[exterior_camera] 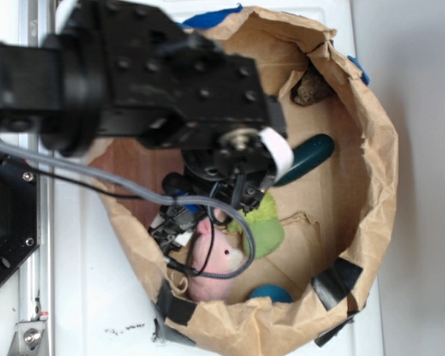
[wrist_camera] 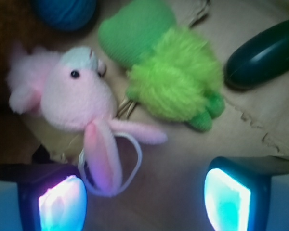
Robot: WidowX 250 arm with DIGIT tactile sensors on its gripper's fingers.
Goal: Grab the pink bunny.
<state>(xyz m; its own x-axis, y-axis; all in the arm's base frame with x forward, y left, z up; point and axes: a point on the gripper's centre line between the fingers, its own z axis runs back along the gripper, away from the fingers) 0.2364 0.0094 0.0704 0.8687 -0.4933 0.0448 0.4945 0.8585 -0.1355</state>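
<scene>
1. The end effector point(wrist_camera: 144, 197) hangs inside the paper bag point(exterior_camera: 371, 148) with its jaws spread wide and nothing between them; its two fingertips point(wrist_camera: 62, 204) glow pale blue at the bottom of the wrist view.
2. The pink bunny point(wrist_camera: 72, 101) lies on its side just beyond the left fingertip, one ear and its white loop cord point(wrist_camera: 135, 159) reaching toward that fingertip.
3. A fuzzy yellow-green plush toy point(wrist_camera: 173, 82) lies beside the bunny, touching it or nearly so.
4. A dark green oblong object point(wrist_camera: 262, 55) rests farther out.
5. A blue ball point(wrist_camera: 65, 12) sits near the bunny's body.
6. The bag stands on a white worktop point(exterior_camera: 96, 311).
</scene>
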